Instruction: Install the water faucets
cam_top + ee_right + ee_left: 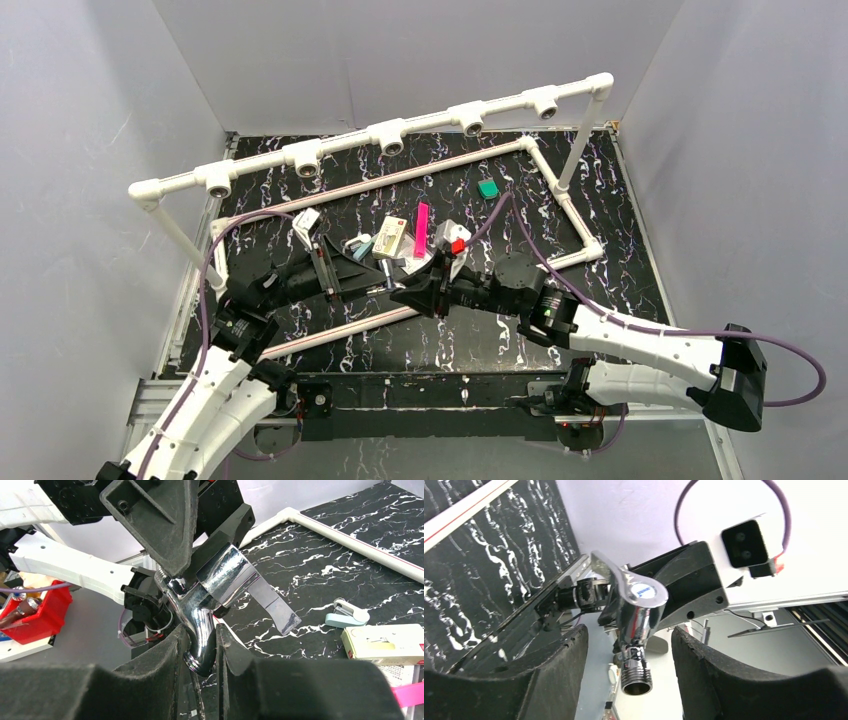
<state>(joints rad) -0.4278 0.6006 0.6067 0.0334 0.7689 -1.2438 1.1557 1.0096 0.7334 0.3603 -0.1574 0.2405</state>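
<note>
Above the table [610,200], right jaws clamp the faucet [197,615]; left jaws stand apart around it.

One chrome faucet [639,615] is in sight, just inside the front rail of the white pipe frame [430,122]. There is one frame, and it carries five sockets [390,138] along its raised top bar. Inside the frame lie one green square [488,188], one pink strip [421,230], one cream box [390,238] and one pale blue clip [347,616].
</note>
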